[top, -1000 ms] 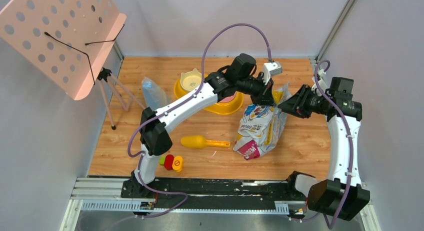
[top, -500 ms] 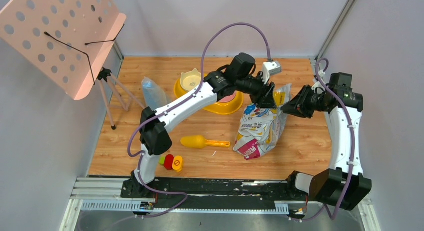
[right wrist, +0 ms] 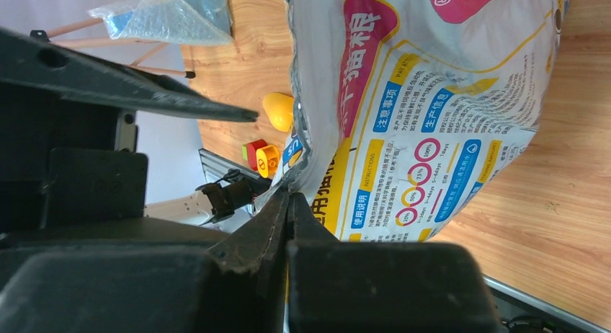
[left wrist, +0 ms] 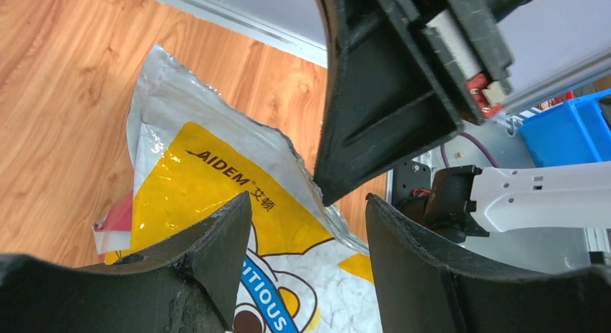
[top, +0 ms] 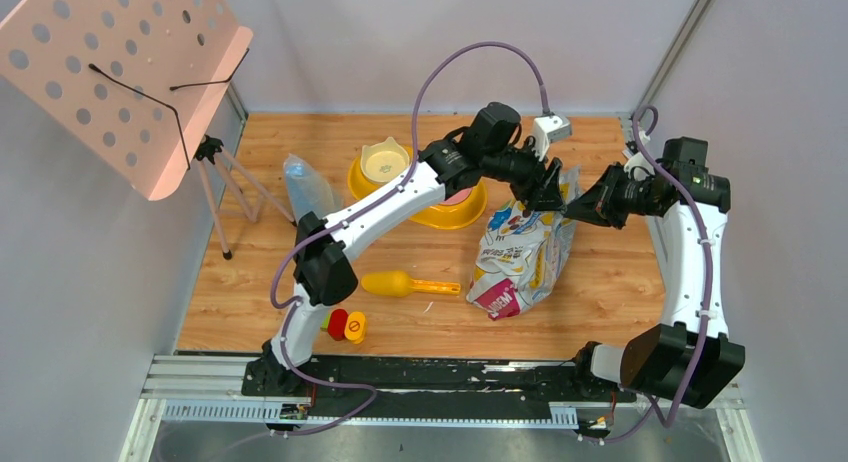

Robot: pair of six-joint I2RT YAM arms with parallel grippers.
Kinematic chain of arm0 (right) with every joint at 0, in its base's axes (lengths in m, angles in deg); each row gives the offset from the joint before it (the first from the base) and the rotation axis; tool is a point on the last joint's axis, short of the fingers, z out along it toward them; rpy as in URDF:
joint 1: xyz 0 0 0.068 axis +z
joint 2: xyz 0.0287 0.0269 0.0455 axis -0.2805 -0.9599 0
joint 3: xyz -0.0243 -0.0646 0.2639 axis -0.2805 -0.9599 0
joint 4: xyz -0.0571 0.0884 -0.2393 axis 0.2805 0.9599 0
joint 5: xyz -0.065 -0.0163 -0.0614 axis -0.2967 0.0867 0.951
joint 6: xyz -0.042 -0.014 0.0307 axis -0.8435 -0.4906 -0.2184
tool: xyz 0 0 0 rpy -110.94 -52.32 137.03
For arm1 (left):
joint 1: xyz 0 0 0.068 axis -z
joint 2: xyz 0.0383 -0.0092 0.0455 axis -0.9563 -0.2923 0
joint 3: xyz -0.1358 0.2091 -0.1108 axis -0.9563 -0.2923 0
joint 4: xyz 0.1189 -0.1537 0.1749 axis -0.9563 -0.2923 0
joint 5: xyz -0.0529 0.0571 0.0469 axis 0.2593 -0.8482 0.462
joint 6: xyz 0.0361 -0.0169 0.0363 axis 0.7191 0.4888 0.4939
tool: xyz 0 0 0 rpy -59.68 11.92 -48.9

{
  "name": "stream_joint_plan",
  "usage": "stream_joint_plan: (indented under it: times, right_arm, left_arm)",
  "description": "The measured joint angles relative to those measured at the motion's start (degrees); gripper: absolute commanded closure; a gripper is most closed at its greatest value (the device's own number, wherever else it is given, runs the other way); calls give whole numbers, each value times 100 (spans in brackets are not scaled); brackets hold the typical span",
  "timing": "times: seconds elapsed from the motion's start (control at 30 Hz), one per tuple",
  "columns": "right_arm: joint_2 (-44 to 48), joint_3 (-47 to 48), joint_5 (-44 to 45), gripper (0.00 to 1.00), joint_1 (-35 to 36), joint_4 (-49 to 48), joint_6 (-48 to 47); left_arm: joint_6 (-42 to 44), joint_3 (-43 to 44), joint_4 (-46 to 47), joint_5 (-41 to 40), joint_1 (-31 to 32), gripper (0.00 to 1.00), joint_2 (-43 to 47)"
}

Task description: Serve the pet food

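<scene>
Pinching the upper edge of the white foil bag [top: 520, 252], the right gripper [top: 572, 210] has its jaws clenched on the foil, tips pressed together. The left gripper [top: 553, 194] hangs just beside it over the bag's torn top, jaws released and spread, grasping nothing. The bag slumps on the tabletop [top: 610, 282], near the yellow bowl [top: 440, 214] and yellow scoop [top: 400, 283]. The pet food is hidden in every view.
</scene>
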Motion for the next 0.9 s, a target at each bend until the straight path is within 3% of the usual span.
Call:
stream_joint_plan:
  times: [0.13, 0.3, 0.37, 0.47, 0.5, 0.53, 0.9]
  right_arm:
    - [2, -44, -83, 100, 0, -22, -4]
    - [96, -70, -92, 100, -2, -79, -66]
    - [151, -90, -74, 100, -9, -96, -103]
    - [212, -166, -72, 100, -24, -111, -120]
    - [229, -184, -72, 100, -24, -107, -129]
    - [243, -192, -70, 100, -24, -96, -140]
    - [330, -114, 404, 100, -24, 212, -496]
  left_arm:
    - [-127, 22, -15, -50, -2, 34, -170]
    - [-221, 22, -33, -9, 0, 51, -240]
    - [-238, 22, -24, 46, 0, 59, -240]
    - [-251, 22, -24, 98, 0, 81, -240]
    - [-271, 20, -22, 120, 0, 94, -240]
    - [-258, 17, -22, 160, 0, 98, -240]
    - [96, 208, -391, -197, -15, 100, -240]
